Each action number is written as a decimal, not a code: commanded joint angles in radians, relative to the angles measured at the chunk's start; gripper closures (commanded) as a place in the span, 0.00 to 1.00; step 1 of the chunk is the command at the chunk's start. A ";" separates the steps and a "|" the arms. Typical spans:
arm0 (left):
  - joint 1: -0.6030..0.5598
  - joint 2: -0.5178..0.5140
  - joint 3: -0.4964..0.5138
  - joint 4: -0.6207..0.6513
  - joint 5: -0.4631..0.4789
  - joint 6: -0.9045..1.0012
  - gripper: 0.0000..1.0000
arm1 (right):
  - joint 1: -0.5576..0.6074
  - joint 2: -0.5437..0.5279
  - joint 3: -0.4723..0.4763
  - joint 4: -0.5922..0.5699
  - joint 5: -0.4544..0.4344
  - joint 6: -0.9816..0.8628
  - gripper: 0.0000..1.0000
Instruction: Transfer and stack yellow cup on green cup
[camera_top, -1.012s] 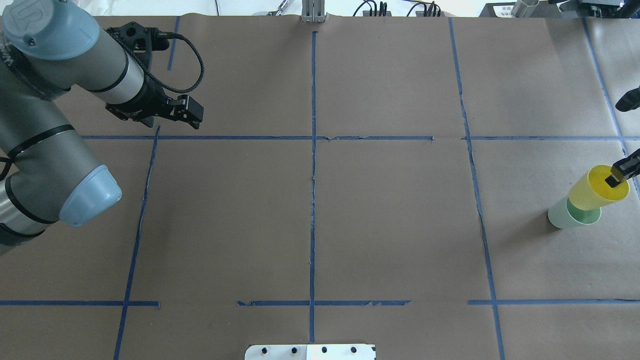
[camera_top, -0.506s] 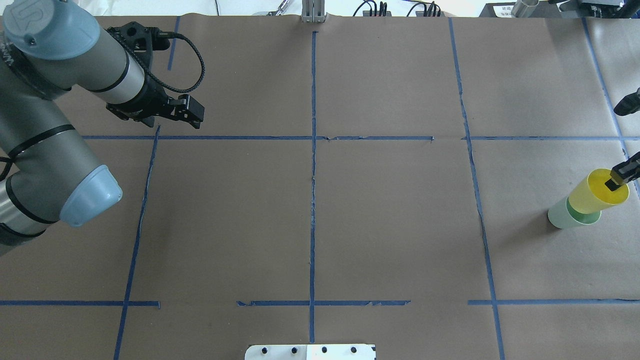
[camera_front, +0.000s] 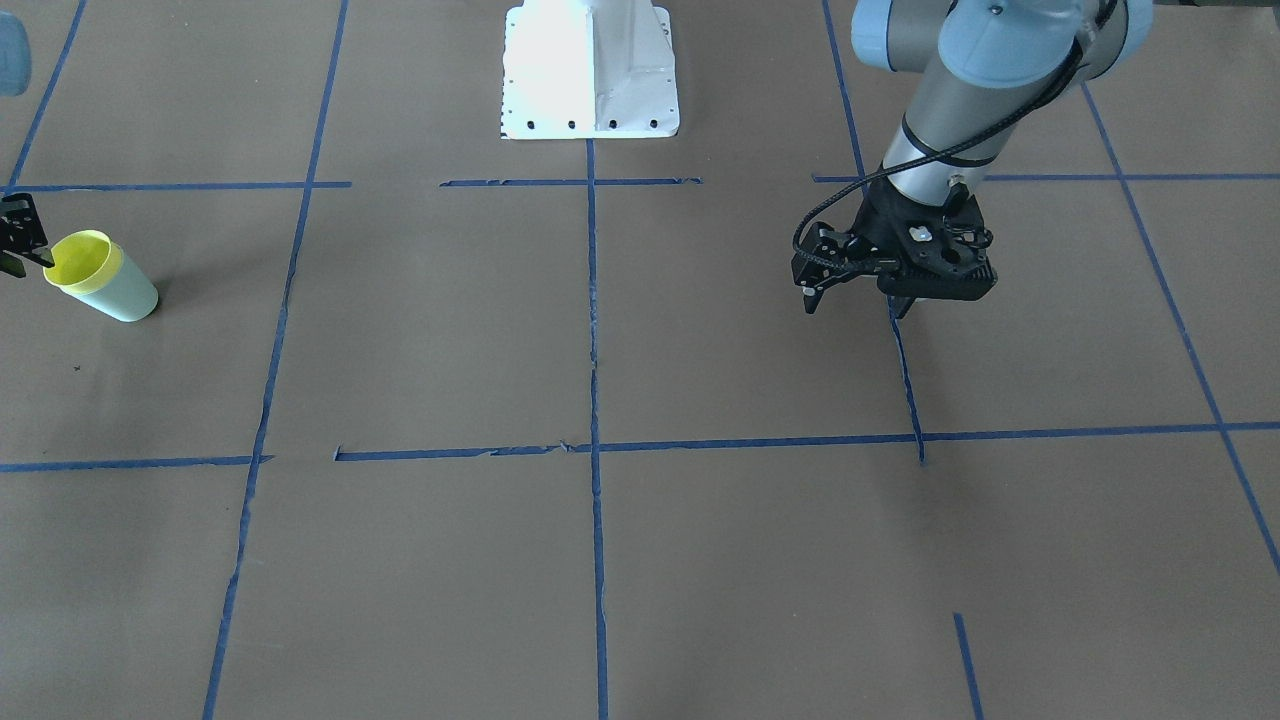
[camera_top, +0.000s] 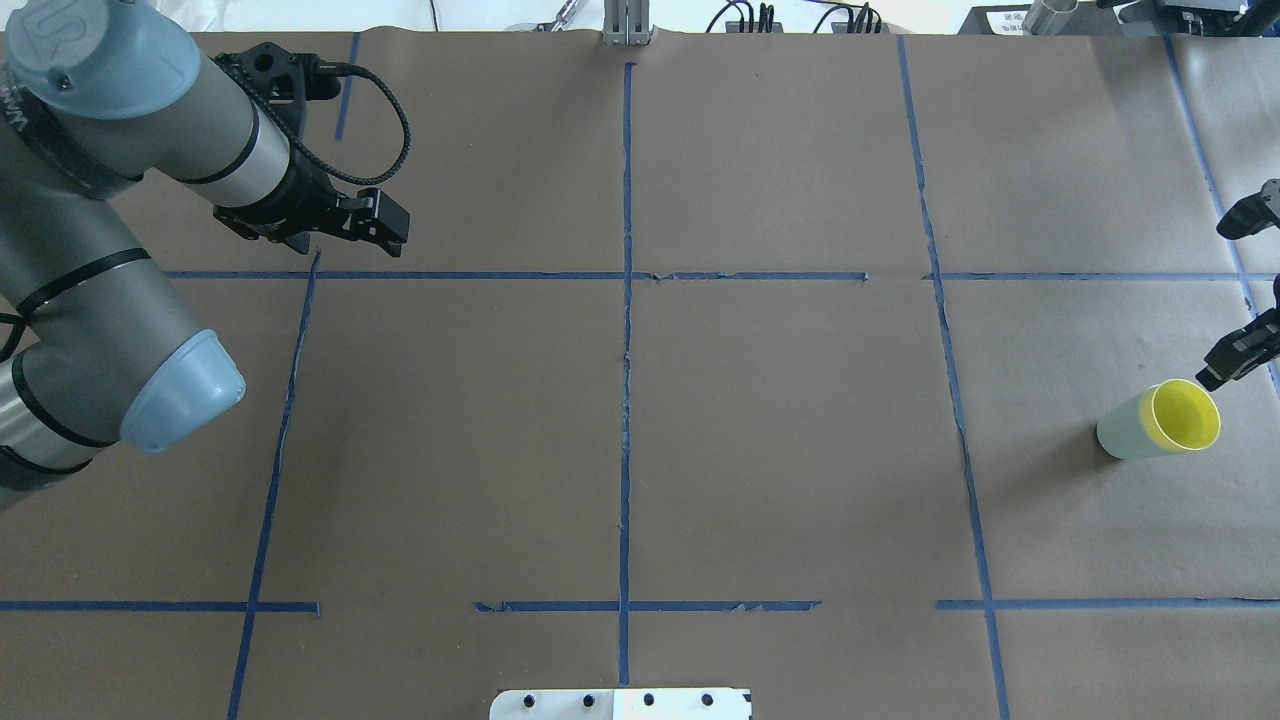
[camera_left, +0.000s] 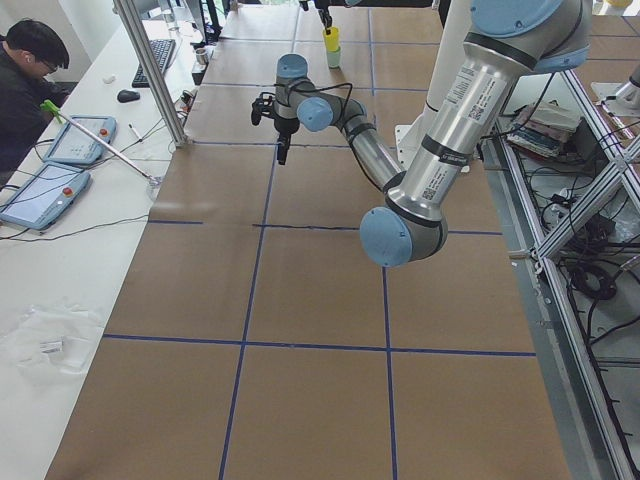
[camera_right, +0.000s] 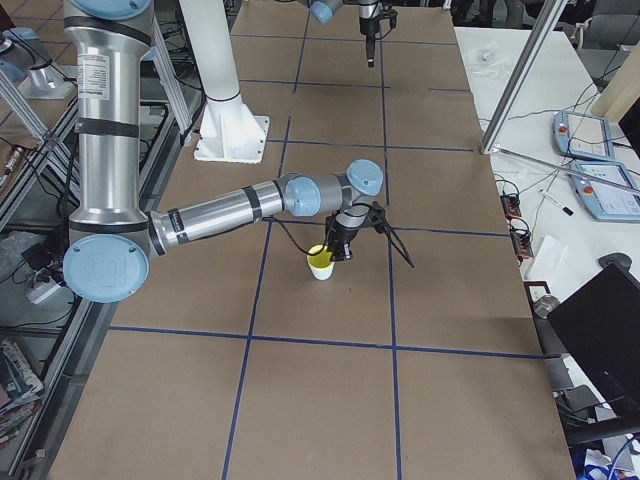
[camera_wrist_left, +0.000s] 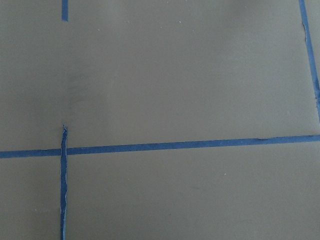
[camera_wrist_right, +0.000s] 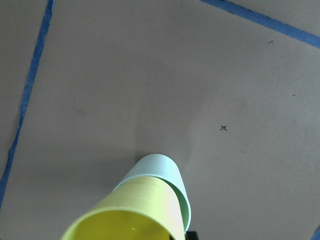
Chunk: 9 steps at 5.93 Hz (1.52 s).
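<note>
Yellow tapered plastic cup (camera_top: 1184, 415) sits nested upright in the pale mint-green plastic cup (camera_top: 1125, 436) at the table's right end, just below the right hand (camera_top: 1243, 285), fingers apart, empty.

Smooth plastic yellow cup (camera_top: 1186, 414), matt paper table (camera_top: 760, 420)

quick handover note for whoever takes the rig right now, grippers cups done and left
Right gripper: open, clear of the cups, just beside the rim.
Left gripper: holds nothing, parked over bare table; wide open.
Small bright yellow tapered plastic cup sits nested inside the pale mint-green tapered plastic cup, upright on the table's right side.
Done: transfer, stack, release.
Left: pull the right arm away.
</note>
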 joint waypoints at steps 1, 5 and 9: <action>0.000 0.001 0.000 -0.003 -0.001 0.003 0.00 | 0.000 -0.001 0.003 -0.001 0.000 0.009 0.00; -0.056 0.070 -0.011 0.043 -0.022 0.284 0.00 | 0.311 -0.174 0.003 0.000 0.006 -0.052 0.00; -0.499 0.410 0.004 0.138 -0.264 0.977 0.00 | 0.347 -0.193 0.001 -0.001 0.014 -0.106 0.00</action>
